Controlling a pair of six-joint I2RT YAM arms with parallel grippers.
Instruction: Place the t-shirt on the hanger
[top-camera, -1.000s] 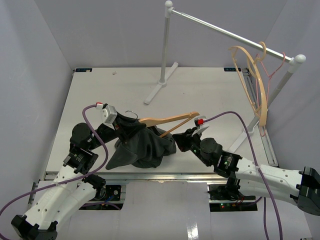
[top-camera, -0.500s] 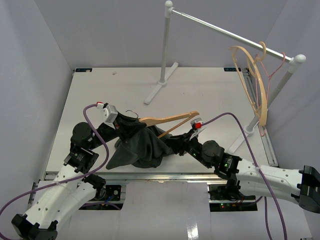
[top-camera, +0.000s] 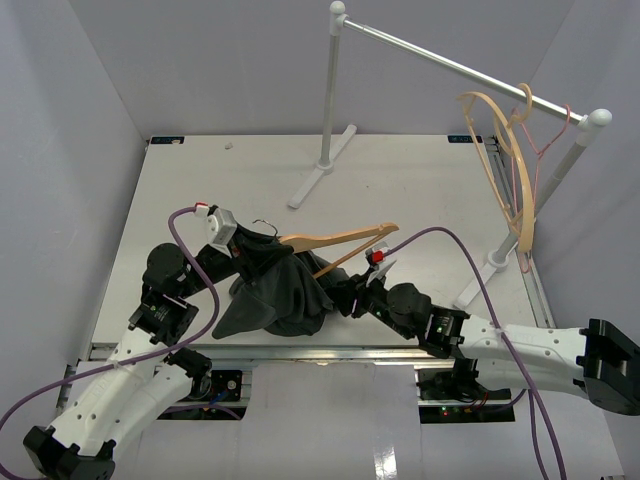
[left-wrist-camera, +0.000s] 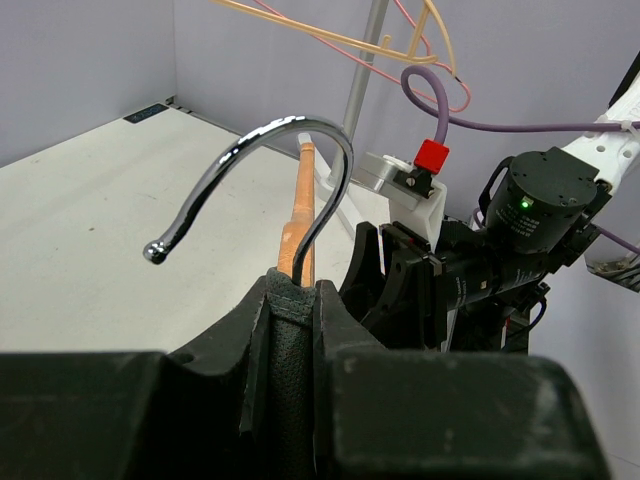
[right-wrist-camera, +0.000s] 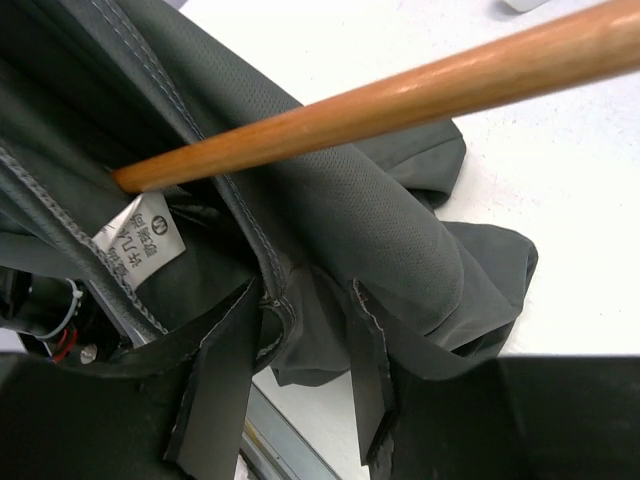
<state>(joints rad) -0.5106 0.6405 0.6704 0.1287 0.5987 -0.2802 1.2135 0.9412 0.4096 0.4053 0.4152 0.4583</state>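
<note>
Looking down from the top external view: a dark charcoal soft-fabric t-shirt (top-camera: 280, 290) sits bunched on the white tabletop (top-camera: 200, 180) near its front edge, draped over one end of a light tan wooden triangular hanger (top-camera: 335, 238). The hanger's other arm and crossbar stick out bare toward the right. The left tool (top-camera: 238, 250) meets the bundle at its upper left, and the right tool (top-camera: 348, 296) is at the shirt's right edge, under the bare crossbar. A white metal garment rail (top-camera: 450, 65) stands at the back right, carrying spare tan and pink hangers (top-camera: 510, 170). Left wrist view: the left tool (left-wrist-camera: 290, 310) is clamped on the hanger's neck with the shirt collar (left-wrist-camera: 290, 330) pinched in between. The chrome hook (left-wrist-camera: 270, 130) curves up out of the grip, with the wooden arm (left-wrist-camera: 300, 210) running away behind it. Right wrist view: the right tool (right-wrist-camera: 290, 380) has its fingers (right-wrist-camera: 215, 380) spread apart, a hemmed fold of shirt lying loose between them and not squeezed. The crossbar (right-wrist-camera: 400, 90) passes overhead into the fabric, beside a small white neck label (right-wrist-camera: 145, 240).
</note>
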